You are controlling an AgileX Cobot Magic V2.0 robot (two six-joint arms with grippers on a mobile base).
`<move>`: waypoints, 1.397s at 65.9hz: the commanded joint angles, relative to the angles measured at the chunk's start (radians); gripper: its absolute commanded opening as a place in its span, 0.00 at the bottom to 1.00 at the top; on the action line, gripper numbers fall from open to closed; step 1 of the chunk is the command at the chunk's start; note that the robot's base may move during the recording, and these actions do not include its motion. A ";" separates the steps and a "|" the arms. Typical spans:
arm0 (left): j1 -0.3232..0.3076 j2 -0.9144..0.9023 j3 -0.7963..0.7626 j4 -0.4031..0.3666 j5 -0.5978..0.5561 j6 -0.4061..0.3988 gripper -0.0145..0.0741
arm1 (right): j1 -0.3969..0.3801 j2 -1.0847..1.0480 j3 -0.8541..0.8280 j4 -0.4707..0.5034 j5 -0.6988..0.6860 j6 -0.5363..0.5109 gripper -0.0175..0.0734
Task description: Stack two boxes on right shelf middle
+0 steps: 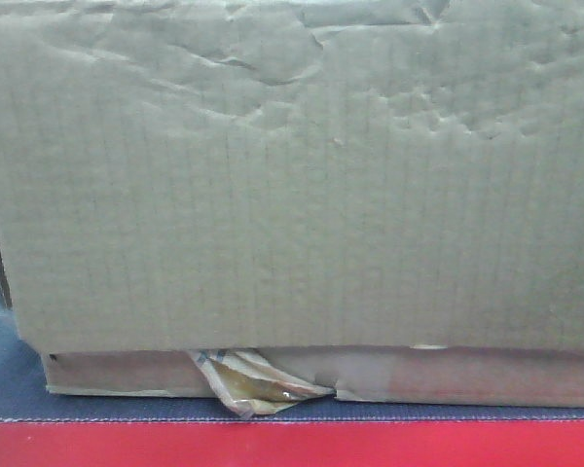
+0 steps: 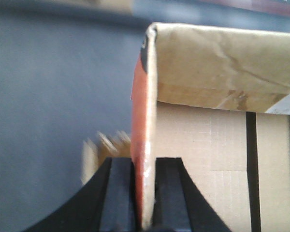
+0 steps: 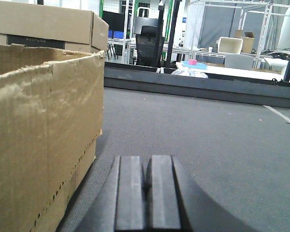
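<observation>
Left claw: the left gripper (image 2: pixel 144 193) pinches the upright wall of a cardboard box (image 2: pixel 208 63) between its black fingers (image 2: pixel 118 193); the wall's left face is orange-red, its right face plain brown

Held box: its top flap folds off to the right over a brown inside with a dark stripe; the grey ground to the left is blurred

Right claw: the right gripper (image 3: pixel 146 193) has its two pads (image 3: pixel 130 193) pressed together with nothing between them; it sits low over the grey mat (image 3: pixel 208 145)

Boxes by the right claw: a torn-rim box (image 3: pixel 38 145) stands on the mat just left of the gripper, not touching it; a second box (image 3: pixel 43 21) rises behind it (what it rests on is hidden)

Front view: a dented box face (image 1: pixel 292 195) fills the picture; a yellowish tape scrap (image 1: pixel 258 384) hangs from its bottom edge onto the mat, which ends in a red edge (image 1: pixel 292 446)

Background: an office chair (image 3: pixel 149 41) and tables (image 3: pixel 232 72) stand well behind the mat
</observation>
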 commanded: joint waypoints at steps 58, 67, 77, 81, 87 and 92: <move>-0.014 0.078 0.446 -0.112 -0.125 -0.099 0.04 | -0.003 -0.004 -0.001 0.002 -0.017 -0.001 0.01; -0.014 0.078 0.446 -0.115 -0.121 -0.097 0.04 | -0.003 -0.004 -0.001 0.002 -0.017 -0.001 0.01; -0.014 0.078 0.446 -0.115 -0.120 -0.075 0.08 | -0.003 -0.004 -0.001 0.002 -0.017 -0.001 0.01; -0.014 0.078 0.446 -0.115 -0.120 -0.070 0.15 | -0.003 -0.004 -0.001 0.002 -0.017 -0.001 0.01; -0.014 0.078 0.446 -0.115 -0.120 -0.069 0.31 | -0.003 -0.004 -0.001 0.002 -0.017 -0.001 0.01; -0.014 0.078 0.446 -0.115 -0.120 -0.069 0.44 | -0.003 -0.004 -0.001 0.002 -0.017 -0.001 0.01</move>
